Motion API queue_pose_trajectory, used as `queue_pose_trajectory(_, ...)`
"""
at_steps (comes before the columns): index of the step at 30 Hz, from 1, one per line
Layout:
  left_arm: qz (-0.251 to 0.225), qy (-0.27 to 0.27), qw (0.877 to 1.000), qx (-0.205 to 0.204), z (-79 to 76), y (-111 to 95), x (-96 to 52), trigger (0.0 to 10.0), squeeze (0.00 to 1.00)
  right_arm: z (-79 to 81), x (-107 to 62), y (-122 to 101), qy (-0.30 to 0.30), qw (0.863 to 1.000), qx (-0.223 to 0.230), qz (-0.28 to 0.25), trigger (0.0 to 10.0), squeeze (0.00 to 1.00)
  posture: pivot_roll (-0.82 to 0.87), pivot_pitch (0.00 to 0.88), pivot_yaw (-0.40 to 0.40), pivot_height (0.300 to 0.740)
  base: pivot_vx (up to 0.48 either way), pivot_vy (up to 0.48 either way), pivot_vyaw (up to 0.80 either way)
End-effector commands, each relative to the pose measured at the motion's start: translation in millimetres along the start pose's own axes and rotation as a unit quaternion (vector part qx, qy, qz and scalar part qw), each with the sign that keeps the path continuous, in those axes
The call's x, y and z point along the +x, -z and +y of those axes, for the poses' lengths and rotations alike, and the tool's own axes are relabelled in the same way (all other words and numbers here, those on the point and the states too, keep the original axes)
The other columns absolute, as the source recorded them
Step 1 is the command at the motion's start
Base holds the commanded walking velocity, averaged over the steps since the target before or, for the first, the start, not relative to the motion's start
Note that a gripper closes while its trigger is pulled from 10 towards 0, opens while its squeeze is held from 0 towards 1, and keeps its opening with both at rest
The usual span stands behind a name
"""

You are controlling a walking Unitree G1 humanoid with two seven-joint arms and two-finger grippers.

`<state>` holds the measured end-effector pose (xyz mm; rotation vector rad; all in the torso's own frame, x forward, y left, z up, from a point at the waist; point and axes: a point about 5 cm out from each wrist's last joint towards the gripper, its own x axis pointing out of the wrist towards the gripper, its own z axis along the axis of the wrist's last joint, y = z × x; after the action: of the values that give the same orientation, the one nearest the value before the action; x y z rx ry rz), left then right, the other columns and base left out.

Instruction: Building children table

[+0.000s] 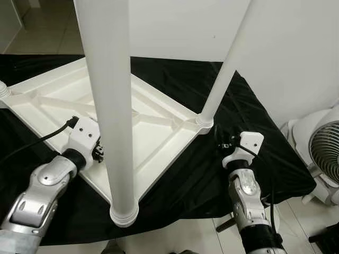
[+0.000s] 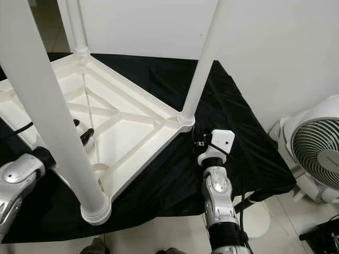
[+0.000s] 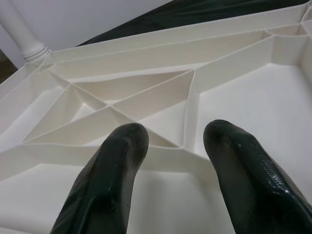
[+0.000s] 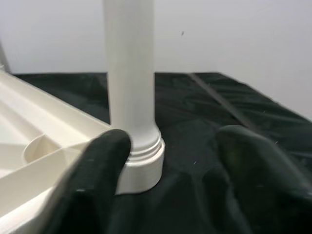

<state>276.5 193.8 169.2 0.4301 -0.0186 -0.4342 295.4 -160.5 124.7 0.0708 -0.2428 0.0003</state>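
A white children's table (image 1: 159,124) lies upside down on a black cloth (image 1: 201,180), its ribbed underside facing up and its legs standing upright. The near leg (image 1: 108,106) rises close in front of me. My left gripper (image 3: 170,141) hovers open over the ribbed underside, just left of that leg, with nothing between its fingers. A second leg (image 1: 225,69) stands in the right corner socket (image 4: 141,161). My right gripper (image 4: 170,146) is open low over the cloth, its fingers beside the base of this leg and apart from it.
A white floor fan (image 2: 318,153) stands on the tiles at the right, close to the cloth's edge. A white wall runs behind the table. Another leg (image 2: 77,26) stands at the far corner. Tiled floor lies at the near edge.
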Motion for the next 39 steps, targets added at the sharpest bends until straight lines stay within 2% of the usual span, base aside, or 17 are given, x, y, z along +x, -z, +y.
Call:
queue_pose_trajectory(1,-0.004,0.009,1.0,0.004,4.0,0.7,-0.3,10.0,0.0,-1.7,-2.0,-0.6,-0.002,1.0,0.0,0.01,10.0,1.0,0.2,0.032,-0.079,0.74,0.0,0.0,0.0)
queue_pose_trajectory(2,-0.005,0.015,1.0,0.003,7.6,2.0,-1.3,10.0,0.0,-0.5,-3.4,-0.2,-0.009,1.0,-0.002,0.016,10.0,0.67,0.2,0.032,-0.079,0.74,0.0,0.0,0.0)
queue_pose_trajectory(4,-0.014,0.028,0.999,0.012,10.1,1.1,-3.7,10.0,0.0,0.3,-4.2,0.4,-0.014,1.0,-0.003,0.022,10.0,0.67,0.2,0.03,-0.08,0.74,0.0,0.0,0.0)
queue_pose_trajectory(5,-0.028,0.049,0.998,0.016,14.7,0.2,-8.9,10.0,0.0,0.7,-4.8,0.6,-0.02,0.999,-0.004,0.027,10.0,0.0,0.2,0.027,-0.08,0.74,0.0,0.0,0.0)
queue_pose_trajectory(7,-0.051,0.081,0.995,0.009,20.8,-2.6,-17.2,10.0,0.0,0.2,-4.8,1.1,-0.025,0.999,-0.008,0.03,10.0,0.0,0.2,0.025,-0.083,0.74,0.0,0.0,0.0)
queue_pose_trajectory(10,-0.049,0.096,0.994,0.018,25.2,-1.8,-20.1,10.0,0.0,0.4,-4.6,1.3,-0.034,0.999,-0.01,0.034,10.0,0.0,0.21,0.019,-0.084,0.74,0.0,0.0,0.0)
queue_pose_trajectory(12,-0.036,0.11,0.993,0.031,27.0,1.6,-20.9,10.0,0.0,1.9,-5.1,1.3,-0.046,0.998,-0.008,0.038,10.0,0.0,0.21,0.014,-0.085,0.74,0.0,0.0,0.0)
queue_pose_trajectory(13,-0.028,0.124,0.991,0.051,26.0,4.3,-21.2,10.0,0.0,3.7,-6.5,1.6,-0.054,0.998,-0.008,0.041,10.0,0.0,0.21,0.012,-0.086,0.74,0.0,0.0,0.0)
queue_pose_trajectory(16,-0.025,0.145,0.987,0.065,23.3,6.1,-21.2,10.0,0.0,4.8,-7.8,2.2,-0.056,0.997,-0.009,0.045,10.0,0.0,0.21,0.009,-0.088,0.74,0.0,0.0,0.0)
queue_pose_trajectory(19,-0.018,0.175,0.979,0.099,22.1,8.9,-21.6,10.0,0.0,5.4,-8.0,1.9,-0.058,0.997,-0.011,0.05,10.0,0.0,0.21,0.005,-0.088,0.74,0.0,0.0,0.0)
queue_pose_trajectory(22,-0.008,0.175,0.977,0.122,27.8,14.1,-18.2,10.0,0.0,5.6,-7.2,1.8,-0.058,0.997,-0.013,0.052,10.0,0.0,0.21,0.0,-0.088,0.74,0.0,0.0,0.0)
queue_pose_trajectory(26,0.041,0.196,0.96,0.194,31.6,30.5,-13.3,10.0,0.0,7.2,-4.2,0.8,-0.055,0.997,-0.011,0.05,10.0,0.0,0.21,0.0,-0.083,0.74,0.0,0.0,0.0)
queue_pose_trajectory(32,0.036,0.216,0.956,0.194,31.6,29.9,-10.6,10.0,0.0,7.5,-4.6,0.9,-0.056,0.997,-0.01,0.051,10.0,0.0,0.2,0.0,-0.077,0.74,0.0,0.0,0.0)
queue_pose_trajectory(35,0.039,0.241,0.947,0.207,30.9,32.3,-6.2,10.0,0.0,5.9,-2.3,1.9,-0.05,0.997,-0.009,0.053,10.0,0.0,0.21,0.0,-0.072,0.74,0.0,0.0,0.0)
queue_pose_trajectory(37,0.033,0.241,0.949,0.201,30.9,30.2,-3.5,10.0,0.0,5.7,-1.5,1.7,-0.048,0.997,-0.009,0.052,10.0,0.0,0.21,0.0,-0.072,0.74,0.0,0.0,0.0)
queue_pose_trajectory(39,0.024,0.236,0.955,0.179,33.3,25.4,-0.5,10.0,0.0,6.8,-0.2,1.3,-0.046,0.998,-0.008,0.05,10.0,0.0,0.21,0.0,-0.064,0.74,0.0,0.0,0.0)
